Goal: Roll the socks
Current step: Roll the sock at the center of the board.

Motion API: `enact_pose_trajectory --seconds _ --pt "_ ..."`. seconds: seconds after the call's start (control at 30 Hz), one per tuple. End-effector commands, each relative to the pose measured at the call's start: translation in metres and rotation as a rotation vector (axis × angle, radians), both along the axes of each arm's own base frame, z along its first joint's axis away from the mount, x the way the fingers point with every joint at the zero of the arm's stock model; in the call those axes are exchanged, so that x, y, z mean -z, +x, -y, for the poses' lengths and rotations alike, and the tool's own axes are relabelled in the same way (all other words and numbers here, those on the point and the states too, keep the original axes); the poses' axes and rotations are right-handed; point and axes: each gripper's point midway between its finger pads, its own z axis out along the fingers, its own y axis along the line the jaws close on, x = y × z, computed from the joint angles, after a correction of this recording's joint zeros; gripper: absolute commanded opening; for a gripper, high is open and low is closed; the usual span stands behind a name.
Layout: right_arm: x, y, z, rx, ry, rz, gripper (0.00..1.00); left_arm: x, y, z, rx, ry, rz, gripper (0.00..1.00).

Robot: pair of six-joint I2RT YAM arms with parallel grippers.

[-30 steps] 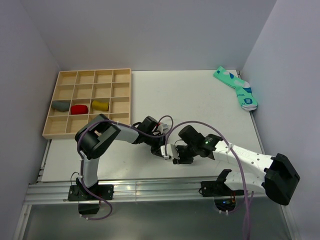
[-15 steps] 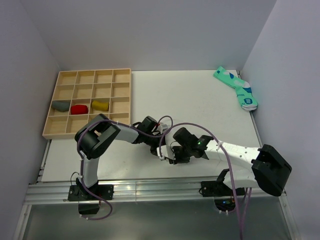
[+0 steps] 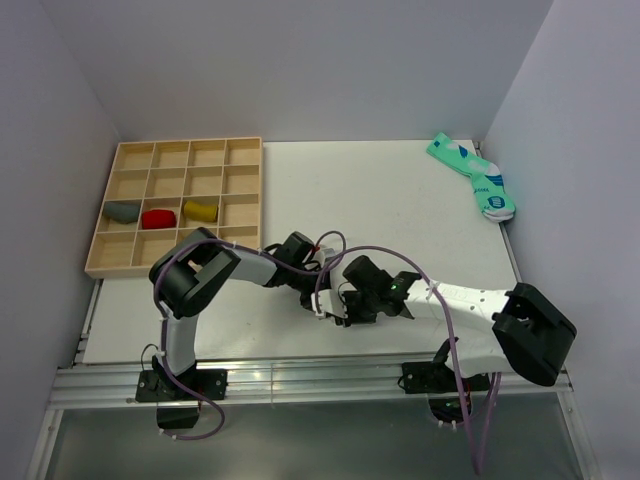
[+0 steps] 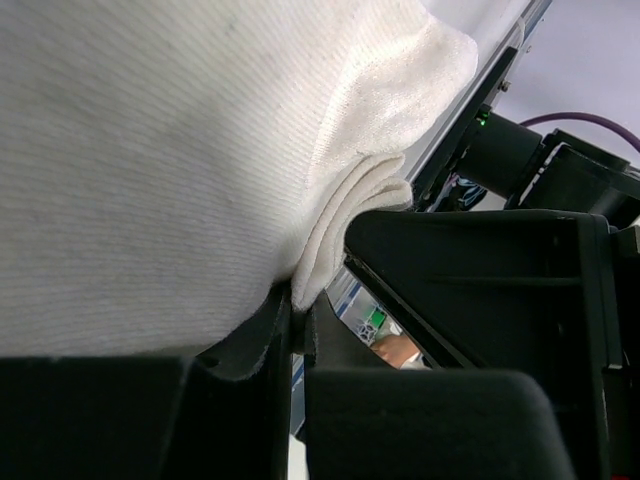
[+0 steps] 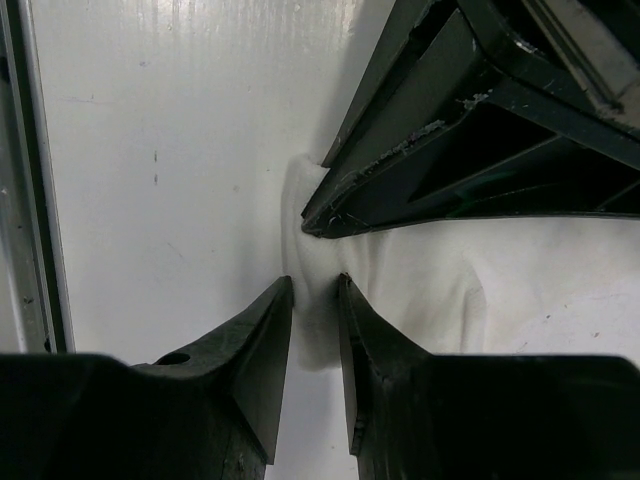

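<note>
White tabletop (image 3: 400, 200), near edge: our left gripper (image 4: 298, 310) pinches the soft white fabric sock (image 4: 200, 150), anchoring it, we reckon; right gripper (image 5: 315, 290) narrow astride its fold, grip unclear.

**Robotics laboratory test cell, seen from the operator's side.** A white worktop (image 3: 380, 190) is boxed in by plain, pale walls (image 3: 300, 70) rising from its left, far and right edges. Along its near edge runs a slotted aluminium rail (image 3: 300, 375). Two jointed arms, left arm (image 3: 195, 280) and right arm (image 3: 470, 300), are bolted to it side by side, and loose purple cable (image 3: 336, 237) loops off both. At the worktop's far left sits a wooden tray (image 3: 190, 141) of square compartments. At its far right corner lie teal patterned socks (image 3: 472, 178). Exposed wiring, metal framing and staged props mark a research rig.
</note>
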Motion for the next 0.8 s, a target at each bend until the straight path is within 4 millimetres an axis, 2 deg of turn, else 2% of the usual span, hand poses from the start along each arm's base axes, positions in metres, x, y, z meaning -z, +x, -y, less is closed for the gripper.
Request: enact_pose_trajectory --seconds 0.0,0.33,0.43,0.57,0.73,0.77 --pt "0.010 0.000 0.005 0.016 -0.028 0.001 0.33 0.004 0.007 -0.006 -0.015 0.032 0.045 0.10" --pt "0.019 -0.005 0.015 0.050 -0.052 -0.012 0.34 -0.012 0.031 -0.009 -0.136 0.006 0.103 0.25" --pt "0.022 -0.009 0.018 0.061 -0.054 -0.023 0.38 -0.014 0.036 -0.010 -0.173 0.000 0.108 0.27" --pt "0.024 -0.009 0.019 0.077 -0.053 -0.029 0.38 -0.014 0.040 -0.010 -0.194 -0.004 0.117 0.27" --pt "0.021 -0.010 0.018 0.099 -0.046 -0.042 0.29 -0.017 0.046 -0.014 -0.248 0.005 0.160 0.27" --pt "0.020 -0.010 0.018 0.102 -0.046 -0.051 0.28 -0.023 0.052 -0.015 -0.277 0.005 0.199 0.27"
